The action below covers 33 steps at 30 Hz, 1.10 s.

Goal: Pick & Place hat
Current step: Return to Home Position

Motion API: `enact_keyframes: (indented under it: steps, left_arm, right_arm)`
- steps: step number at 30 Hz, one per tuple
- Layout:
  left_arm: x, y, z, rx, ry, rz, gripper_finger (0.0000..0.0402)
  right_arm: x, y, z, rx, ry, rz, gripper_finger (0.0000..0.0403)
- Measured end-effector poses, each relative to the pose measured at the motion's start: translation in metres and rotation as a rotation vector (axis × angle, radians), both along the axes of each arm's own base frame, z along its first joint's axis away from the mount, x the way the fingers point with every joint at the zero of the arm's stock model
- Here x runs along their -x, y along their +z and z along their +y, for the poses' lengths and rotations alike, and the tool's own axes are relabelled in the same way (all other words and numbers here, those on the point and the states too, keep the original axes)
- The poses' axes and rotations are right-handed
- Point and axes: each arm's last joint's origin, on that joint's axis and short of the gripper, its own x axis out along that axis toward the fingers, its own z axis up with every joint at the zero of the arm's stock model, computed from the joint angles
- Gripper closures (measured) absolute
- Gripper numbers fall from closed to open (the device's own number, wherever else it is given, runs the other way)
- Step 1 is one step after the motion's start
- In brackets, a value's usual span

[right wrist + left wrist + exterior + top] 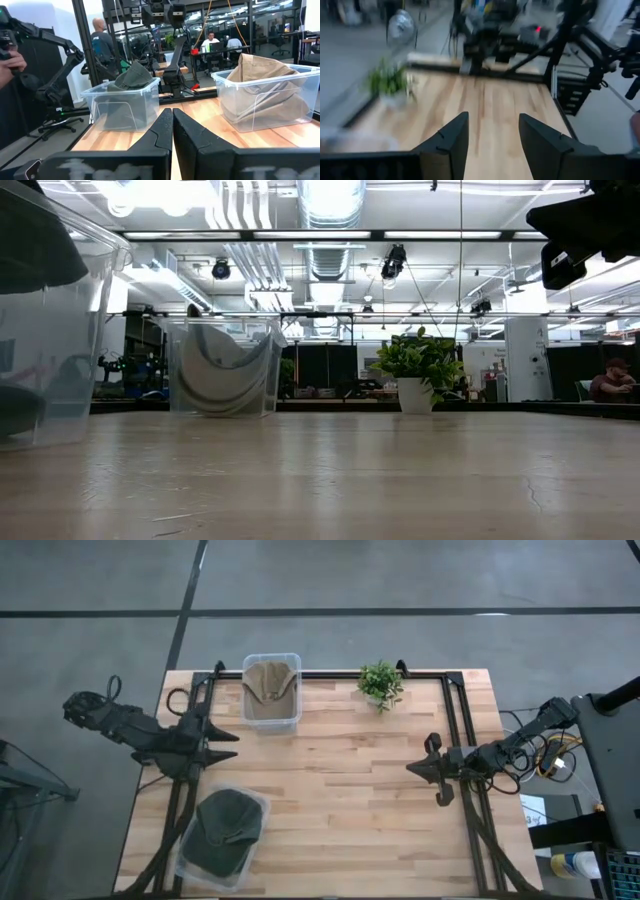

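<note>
Brown cap [268, 688] lies in the far bin [272, 656], dark cap [225, 830] in the near bin [190, 866], so both look placed. My left claw [228, 745] is empty, fingers apart. My right claw [415, 770] is empty, pressed closed. Both hang at the table [350, 800] sides, clear of the bins, which fits homing.

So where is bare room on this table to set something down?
Bare: the table middle between left gripper and right gripper, and the strip beside the dark-cap bin. Crowded: the back edge, with brown-cap bin and plant.
</note>
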Motion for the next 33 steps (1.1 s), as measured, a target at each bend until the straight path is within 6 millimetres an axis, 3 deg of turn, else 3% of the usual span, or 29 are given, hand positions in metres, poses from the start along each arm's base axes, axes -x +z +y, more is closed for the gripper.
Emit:
enact_keyframes:
  steps: [4,12,20,25,33]
  left_arm:
    - [0.005,-0.011,0.004,-0.073,0.035,-0.089,0.0237]
    - [0.006,-0.049,0.007,-0.039,0.133,-0.061,0.0237]
    - [-0.006,-0.082,-0.006,-0.101,-0.134,-0.229,0.0237]
    - [-0.004,-0.108,-0.006,-0.103,-0.147,-0.224,0.0237]
    - [0.011,-0.129,0.001,-0.062,-0.148,-0.285,0.0237]
  right_arm:
    - [0.000,0.000,0.000,0.000,0.000,0.000,0.0394]
    - [0.000,0.000,0.000,0.000,0.000,0.000,0.0394]
    - [0.000,0.000,0.000,0.000,0.000,0.000,0.0394]
    - [0.000,0.000,0.000,0.000,0.000,0.000,0.0394]
    - [0.000,0.000,0.000,0.000,0.000,0.000,0.0394]
